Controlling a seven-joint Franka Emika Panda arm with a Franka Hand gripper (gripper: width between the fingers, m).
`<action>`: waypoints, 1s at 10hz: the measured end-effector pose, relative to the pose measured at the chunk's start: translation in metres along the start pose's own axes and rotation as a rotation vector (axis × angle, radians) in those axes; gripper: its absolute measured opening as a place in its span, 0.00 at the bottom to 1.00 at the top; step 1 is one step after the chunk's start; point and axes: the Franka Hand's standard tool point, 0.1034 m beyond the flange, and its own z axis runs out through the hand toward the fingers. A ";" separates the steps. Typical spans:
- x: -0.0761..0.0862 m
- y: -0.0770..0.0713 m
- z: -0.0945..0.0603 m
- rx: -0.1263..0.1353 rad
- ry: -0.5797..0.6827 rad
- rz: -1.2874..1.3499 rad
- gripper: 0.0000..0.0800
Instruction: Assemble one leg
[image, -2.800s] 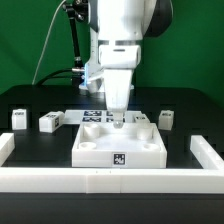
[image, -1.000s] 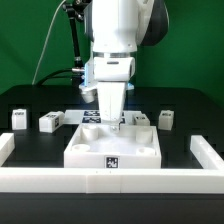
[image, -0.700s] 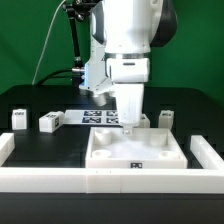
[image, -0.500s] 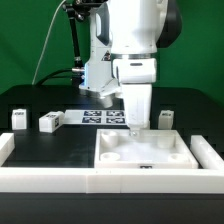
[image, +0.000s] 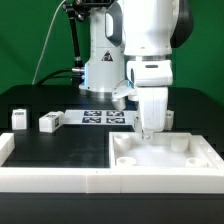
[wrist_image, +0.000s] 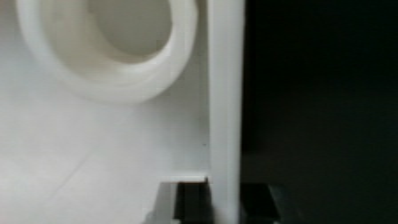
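My gripper (image: 150, 133) points straight down and is shut on the far edge of the wide white square panel (image: 160, 165), which lies flat on the black table. In the wrist view the panel's thin edge runs between my two dark fingers, with the gripper (wrist_image: 226, 205) closed on it, and a round corner recess (wrist_image: 125, 40) shows on the panel (wrist_image: 89, 140). Two small white legs (image: 19, 119) (image: 49, 121) stand at the exterior view's left, apart from the gripper. A third leg shows partly behind the panel, just right of the gripper. Any other legs are hidden.
The marker board (image: 100, 117) lies behind the panel toward the middle. A white rail (image: 60, 180) bounds the table's front, with side pieces at the left (image: 5, 148) and right (image: 212, 150). The panel sits in the front right corner by these rails.
My gripper has dragged the panel from the middle of the table to the exterior view's right, into the front right corner. The two legs at the left have not moved.
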 end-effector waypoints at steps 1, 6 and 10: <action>0.000 0.000 0.000 0.001 0.000 0.001 0.08; -0.001 0.000 0.001 0.001 0.000 0.002 0.79; -0.001 0.000 0.001 0.002 -0.001 0.003 0.81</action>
